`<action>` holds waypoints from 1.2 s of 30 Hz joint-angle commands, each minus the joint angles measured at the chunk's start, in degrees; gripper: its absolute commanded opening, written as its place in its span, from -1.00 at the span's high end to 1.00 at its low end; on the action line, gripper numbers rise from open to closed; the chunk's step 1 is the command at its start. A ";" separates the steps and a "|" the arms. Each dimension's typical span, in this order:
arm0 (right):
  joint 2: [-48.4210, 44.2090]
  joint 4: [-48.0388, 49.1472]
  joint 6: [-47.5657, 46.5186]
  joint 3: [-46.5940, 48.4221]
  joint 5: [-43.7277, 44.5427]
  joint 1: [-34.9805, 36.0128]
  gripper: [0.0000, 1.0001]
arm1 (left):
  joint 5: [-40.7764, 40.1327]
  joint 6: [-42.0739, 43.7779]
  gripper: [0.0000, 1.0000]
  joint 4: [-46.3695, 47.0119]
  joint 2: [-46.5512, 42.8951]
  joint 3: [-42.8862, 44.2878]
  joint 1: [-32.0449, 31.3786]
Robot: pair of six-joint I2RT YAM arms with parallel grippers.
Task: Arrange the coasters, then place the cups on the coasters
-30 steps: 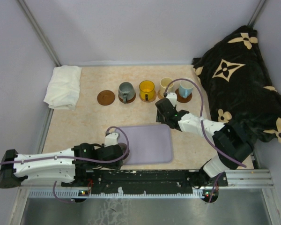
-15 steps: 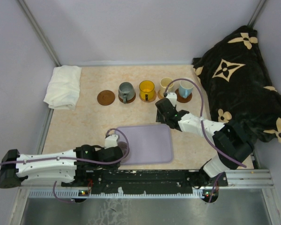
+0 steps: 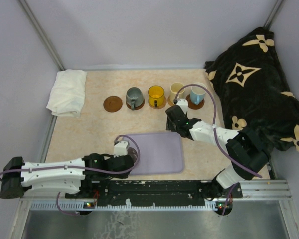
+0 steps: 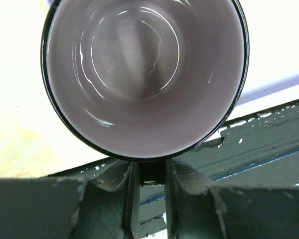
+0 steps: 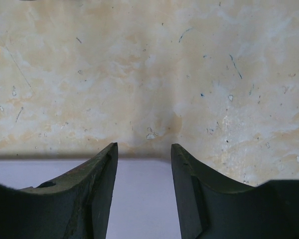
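Observation:
A mauve-purple cup (image 4: 144,74) fills the left wrist view, its mouth facing the camera. My left gripper (image 4: 152,174) is shut on its dark handle, at the left edge of the lavender tray (image 3: 159,152). The cup (image 3: 132,154) is mostly hidden under my left gripper (image 3: 125,158) in the top view. One bare brown coaster (image 3: 112,103) lies at the row's left end. To its right, the grey-green cup (image 3: 134,97), orange-yellow cup (image 3: 156,94), cream cup (image 3: 177,89) and white-and-blue cup (image 3: 197,93) stand on coasters. My right gripper (image 5: 144,154) is open and empty over the tray's far edge.
A folded white cloth (image 3: 68,92) lies at the far left. A black blanket with cream flowers (image 3: 259,89) is heaped at the right. The dark base rail (image 3: 159,189) runs along the near edge, close behind the left gripper.
My left gripper has closed on the mauve cup's handle and the arm has shifted slightly right. The right arm has not moved.

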 commanded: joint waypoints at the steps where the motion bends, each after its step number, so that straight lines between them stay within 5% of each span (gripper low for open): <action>1: -1.88 4.09 -1.49 -0.74 -1.31 -0.54 0.06 | -0.77 1.64 1.00 -0.85 2.22 1.41 -0.20; 18: 5.41 7.19 -3.62 1.56 -5.05 -0.47 0.11 | -12.73 3.34 1.00 -7.44 5.10 12.30 -0.20; 36: 8.83 7.02 -2.32 -0.05 -6.26 -0.36 0.14 | -19.95 -0.46 1.00 -15.67 0.63 14.50 4.12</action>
